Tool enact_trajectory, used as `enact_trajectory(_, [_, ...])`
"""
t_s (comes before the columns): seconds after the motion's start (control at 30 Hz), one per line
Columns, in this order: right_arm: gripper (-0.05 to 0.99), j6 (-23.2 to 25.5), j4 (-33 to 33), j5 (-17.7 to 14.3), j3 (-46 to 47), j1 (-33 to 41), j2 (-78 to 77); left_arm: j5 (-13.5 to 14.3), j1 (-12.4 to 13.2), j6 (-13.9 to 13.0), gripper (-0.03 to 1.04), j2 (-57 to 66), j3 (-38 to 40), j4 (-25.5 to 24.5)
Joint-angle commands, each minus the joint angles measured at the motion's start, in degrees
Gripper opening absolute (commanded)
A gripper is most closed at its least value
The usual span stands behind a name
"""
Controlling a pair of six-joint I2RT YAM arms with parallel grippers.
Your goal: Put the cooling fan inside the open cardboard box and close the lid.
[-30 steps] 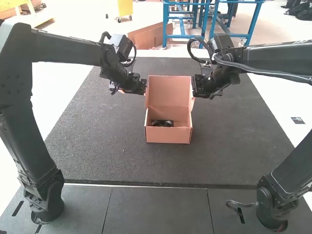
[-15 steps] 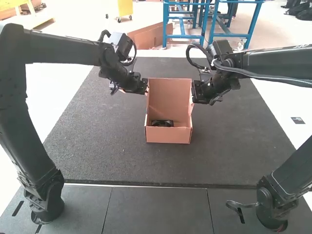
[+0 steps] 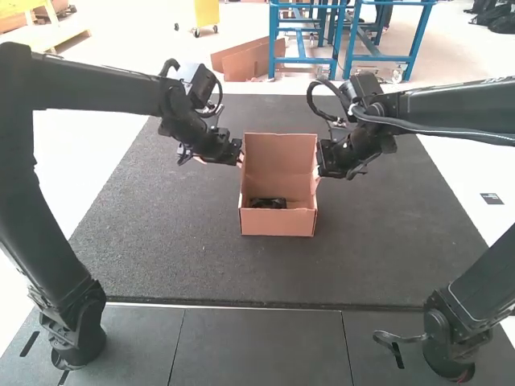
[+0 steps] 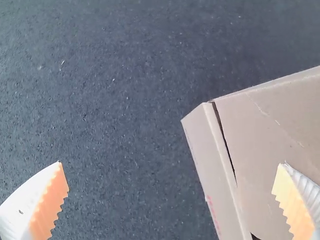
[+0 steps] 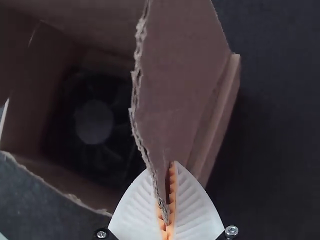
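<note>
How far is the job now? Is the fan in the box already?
Done: the cooling fan lies on the bottom of the cardboard box. In hand: the right gripper is shut on a side flap of the lid, and the left gripper is open at the lid's other edge. Left: the lid stands upright and is not yet folded down.

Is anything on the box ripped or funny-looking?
Yes. The flap of the cardboard box, pinched in the right arm's jaws, has a ragged, torn-looking edge instead of a clean cut. The cooling fan lies flat inside and looks fine.
</note>
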State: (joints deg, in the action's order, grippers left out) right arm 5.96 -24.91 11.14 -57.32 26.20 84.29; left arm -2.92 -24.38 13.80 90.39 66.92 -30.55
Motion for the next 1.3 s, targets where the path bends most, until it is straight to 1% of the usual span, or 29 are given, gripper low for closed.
enact_trajectory(0.0, [-0.02,-0.16,-0.14,0.38,0.54,0.70,-1.06,-1.65,-0.58,-0.27,0.97,-1.62,-0.03,0.13])
enact_trajectory(0.03, [-0.02,-0.16,-0.14,0.38,0.63,0.70,-1.06,-2.44,-0.58,-0.18,0.97,-1.71,-0.03,0.13])
enact_trajectory(0.13, [-0.02,-0.07,-0.05,0.38,0.89,0.70,-1.06,-2.79,-0.84,-0.27,0.97,-1.80,-0.12,-0.13])
enact_trajectory(0.2, [-0.02,-0.07,0.03,0.38,1.07,0.70,-1.15,-4.38,-1.37,-0.18,0.97,-1.88,-0.12,-0.39])
enact_trajectory(0.27, [-0.02,-0.07,0.03,0.38,1.16,0.70,-1.06,-4.55,-1.99,-0.27,0.97,-2.15,-0.21,-0.57])
enact_trajectory(0.33, [-0.02,-0.07,0.03,0.38,1.16,0.70,-1.06,-5.34,-2.51,-0.27,0.97,-2.24,-0.47,-0.57])
enact_trajectory(0.4, [-0.02,-0.07,0.03,0.38,1.25,0.70,-1.06,-5.34,-2.95,-0.36,0.97,-2.24,-0.82,-0.66])
enact_trajectory(0.53, [-0.02,-0.95,0.03,0.38,2.74,0.70,-1.06,-5.34,-3.04,-0.79,0.97,-2.85,-1.79,-1.01])
enact_trajectory(0.6, [-0.02,-1.30,0.03,0.20,3.35,0.79,-1.15,-5.26,-3.13,-2.29,0.97,-3.20,-2.75,-1.62])
enact_trajectory(0.67, [-0.02,-1.56,-0.14,-0.33,3.88,0.70,-1.15,-5.17,-3.13,-3.17,0.97,-3.38,-3.63,-3.12])
enact_trajectory(0.77, [-0.02,-2.62,-0.41,-1.12,4.32,0.96,-1.06,-5.08,-3.13,-3.43,0.97,-4.08,-4.42,-6.37])
enact_trajectory(0.9, [-0.01,-2.70,-0.58,-1.20,4.23,1.23,-1.15,-4.03,-3.04,-4.66,0.97,-5.75,-4.86,-8.13])
enact_trajectory(0.93, [0.07,-2.44,-0.49,-1.38,3.88,1.23,-1.15,-3.32,-2.95,-4.93,0.97,-6.28,-4.78,-8.13])
enact_trajectory(1.0, [0.31,-1.74,-0.49,-1.82,2.74,0.96,-1.32,-1.92,-2.78,-4.84,0.97,-6.89,-4.78,-7.95])
enact_trajectory(1.03, [0.39,-1.30,-0.49,-1.82,2.12,0.96,-1.59,-0.95,-2.69,-4.93,0.97,-7.16,-4.69,-7.78])
enact_trajectory(1.13, [0.83,-0.51,-0.85,-1.38,0.81,0.70,-2.29,2.30,-1.37,-4.93,0.97,-7.33,-4.60,-6.54])
enact_trajectory(1.17, [0.92,-0.51,-1.02,-1.20,0.45,0.79,-2.47,3.45,-0.67,-4.84,0.97,-7.33,-4.51,-5.67])
enact_trajectory(1.27, [0.92,-0.68,-1.64,-1.12,-0.07,0.44,-3.70,6.35,1.35,-4.75,0.97,-7.07,-3.63,-2.41])
